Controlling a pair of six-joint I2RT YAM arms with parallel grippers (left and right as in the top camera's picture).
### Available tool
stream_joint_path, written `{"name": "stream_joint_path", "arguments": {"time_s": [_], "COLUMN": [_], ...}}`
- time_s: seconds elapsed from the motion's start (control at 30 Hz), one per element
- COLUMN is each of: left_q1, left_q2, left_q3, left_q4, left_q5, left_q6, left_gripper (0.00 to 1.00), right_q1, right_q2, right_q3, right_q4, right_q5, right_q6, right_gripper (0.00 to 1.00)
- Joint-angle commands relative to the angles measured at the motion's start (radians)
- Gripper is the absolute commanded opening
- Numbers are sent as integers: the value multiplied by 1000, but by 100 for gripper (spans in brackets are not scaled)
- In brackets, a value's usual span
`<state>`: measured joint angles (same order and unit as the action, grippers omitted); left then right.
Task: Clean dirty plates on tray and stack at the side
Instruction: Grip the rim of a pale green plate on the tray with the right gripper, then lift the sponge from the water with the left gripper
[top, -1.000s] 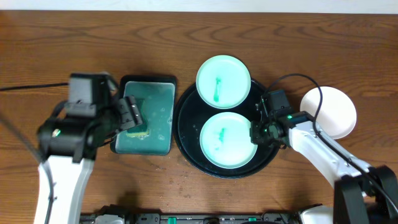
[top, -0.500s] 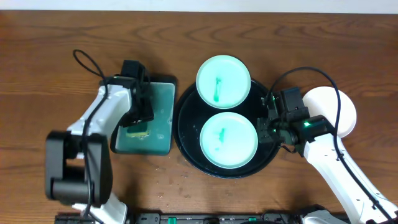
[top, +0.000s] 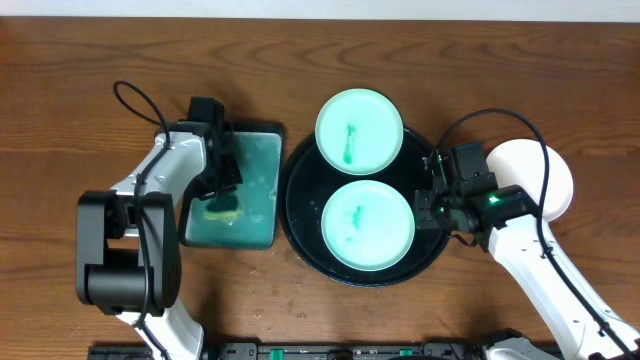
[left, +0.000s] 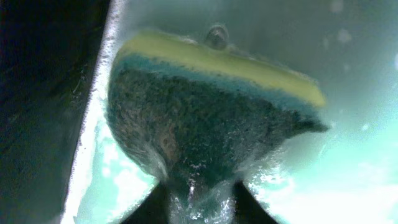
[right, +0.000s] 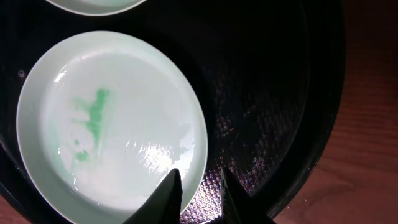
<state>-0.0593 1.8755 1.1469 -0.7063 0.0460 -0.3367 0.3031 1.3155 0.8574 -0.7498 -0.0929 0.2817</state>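
Sponge (left: 205, 118) pinched at its lower edge in left jaws, closed hard enough to squeeze foam into a waist; yellow side up, dark scrub face toward wrist camera. Held low in basin (top: 255, 225) of teal water, near its left wall; probably for soaking before any scrubbing. Basin just left of tray (top: 296, 235), touching or nearly so: short carry from water to plates. Two plates on tray, both with teal smear at centre, so neither cleaned yet: near plate (right: 112, 124) flat in tray middle, far plate (top: 359, 129) overhanging back rim. On table (top: 100, 60) right of tray, third plate (top: 550, 190), white, no smear visible, partly under right arm (top: 530, 240); likely start of stack. At near plate's right rim, right jaws narrowed to a small gap, one side over plate, other over tray; rim below them, not pinched. Likely purpose: steadying plate against sliding on glossy tray under sponge. Judged stage: early, wetting step. Risks: drip across table on transfer; plate skating if rim hold loose.
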Motion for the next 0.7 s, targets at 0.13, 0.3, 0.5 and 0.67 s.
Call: {"name": "stream_joint_path", "arguments": {"time_s": [0.13,0.3,0.5,0.67], "left_q1": [6,6,6,6], "left_q2": [46,-55,-203,-232], "left_q3": [-7,36,41,35], "left_q4": [-31,-111,-161,-150], "left_q5": [75,77,169,182], "left_q6": [34,38,117,127], "left_gripper": [7,7,7,7], "right_q1": [3,3,3,1], "right_q2": [1,22,134,250], "right_q3": [10,10,10,10], "right_q4": [-3,-40,-1,63], "right_q5": [25,192,173,-35], "right_q6": [40,230,176,29], "right_gripper": [19,13,12,15]}}
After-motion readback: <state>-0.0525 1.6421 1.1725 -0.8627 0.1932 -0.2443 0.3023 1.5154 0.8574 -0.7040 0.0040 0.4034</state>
